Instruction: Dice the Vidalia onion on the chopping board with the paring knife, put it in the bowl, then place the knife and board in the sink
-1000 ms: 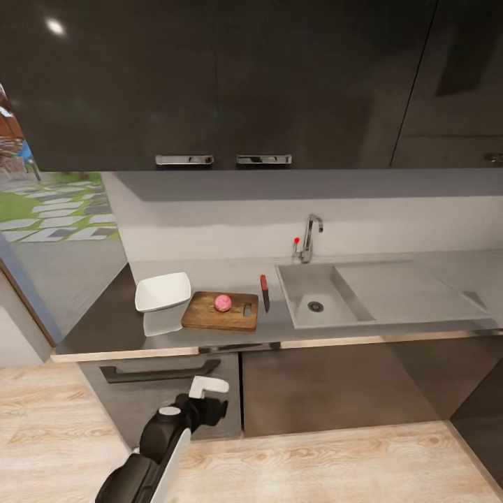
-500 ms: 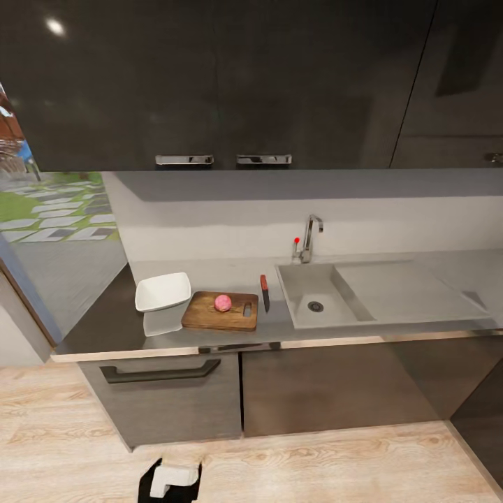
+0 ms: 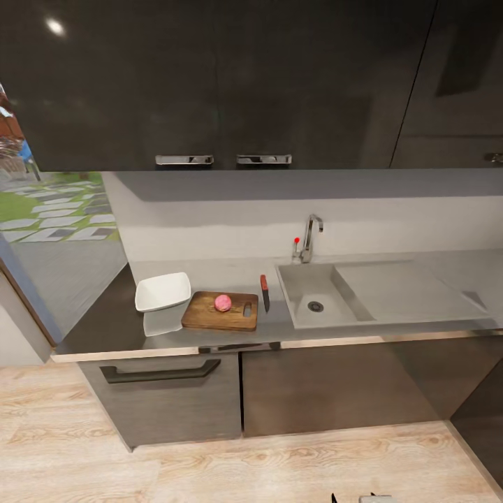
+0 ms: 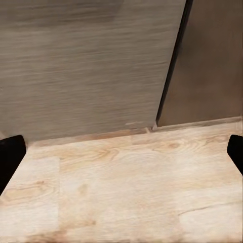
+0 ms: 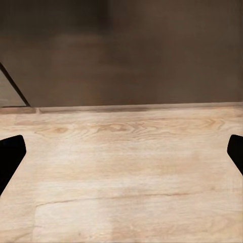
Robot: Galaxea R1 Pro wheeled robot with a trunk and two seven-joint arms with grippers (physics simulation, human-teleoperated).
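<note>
The pink Vidalia onion [image 3: 223, 302] rests on the brown chopping board [image 3: 209, 314], which lies on the grey countertop [image 3: 272, 328]. Just right of the board lies the paring knife [image 3: 265, 291], its reddish handle pointing toward the wall. The white square bowl [image 3: 163, 290] stands left of the board. The sink [image 3: 318, 297] is right of the knife. My left gripper [image 4: 121, 152] is open, low over the wooden floor and facing the cabinet fronts. My right gripper [image 5: 121, 154] is open too, over the floor before a dark cabinet. Both are far from the counter.
A chrome tap with a red knob [image 3: 307, 241] stands behind the basin, and the drainboard [image 3: 402, 290] extends right. Dark upper cabinets [image 3: 223, 84] hang above. Lower cabinet fronts with a bar handle [image 3: 159, 372] face me across the wooden floor [image 3: 279, 468]. A sliver of my right arm [image 3: 370, 499] shows.
My left arm has dropped out of the head view, from in front of the lower cabinets down past the bottom edge. A bit of the right arm now shows there. The counter items have not moved.
</note>
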